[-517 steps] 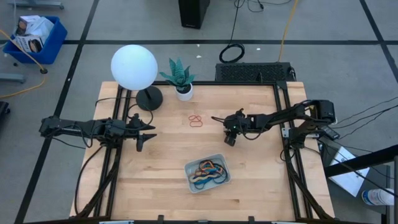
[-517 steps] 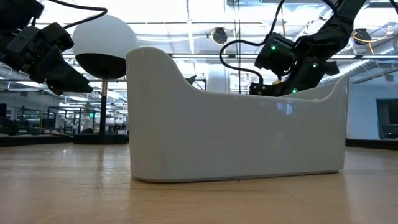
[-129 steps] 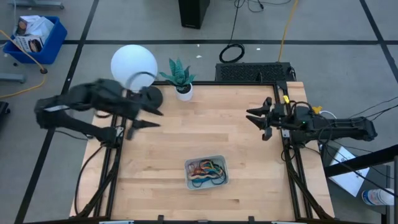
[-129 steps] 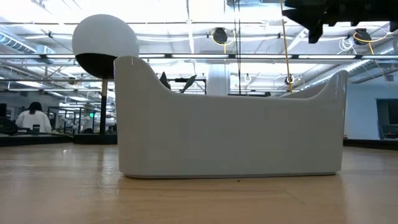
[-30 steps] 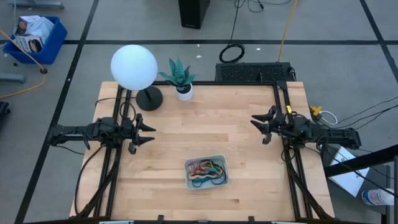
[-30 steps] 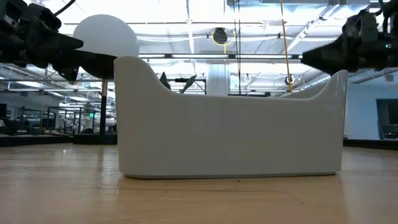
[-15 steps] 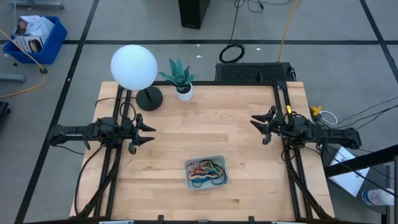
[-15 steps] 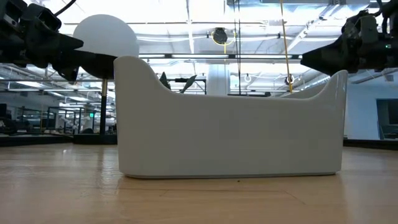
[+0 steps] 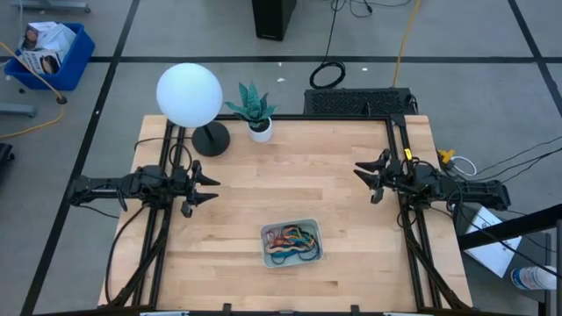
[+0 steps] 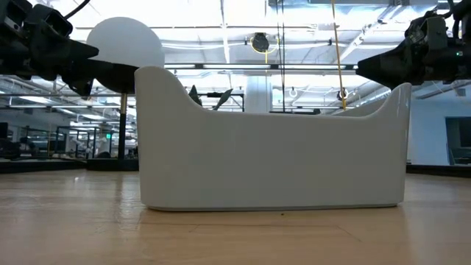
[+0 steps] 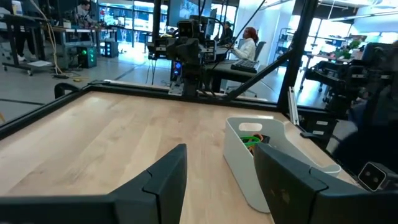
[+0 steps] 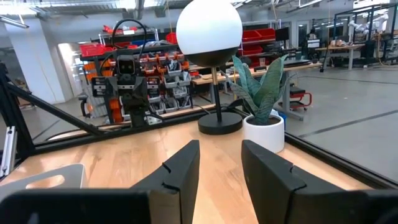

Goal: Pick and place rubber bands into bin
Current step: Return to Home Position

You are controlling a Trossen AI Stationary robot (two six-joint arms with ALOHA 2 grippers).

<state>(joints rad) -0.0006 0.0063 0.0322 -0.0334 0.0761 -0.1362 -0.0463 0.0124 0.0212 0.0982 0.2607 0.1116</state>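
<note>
Both arms wait at the sides of the table (image 9: pixel 290 180), rubber bands (image 9: pixel 293 239) in the bin (image 9: pixel 265 248)
The left gripper (image 9: pixel 212 188) hovers over the left edge, fingers spread, holding nothing; a globe lamp (image 9: pixel 189 94) and potted plant (image 9: pixel 252 107) stand at the far edge; the bin sits front of centre, the bands tangled inside; the right gripper (image 9: pixel 363 180) hovers at the right edge, fingers apart, empty

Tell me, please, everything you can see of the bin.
The bin is a small, pale grey, plastic-looking rectangular tray with rounded corners and walls that rise at the ends. It sits flat, slightly skewed, on the table, mid-width, toward the high view's lower edge, holding tangled coloured rubber bands; nothing else touches it.
</note>
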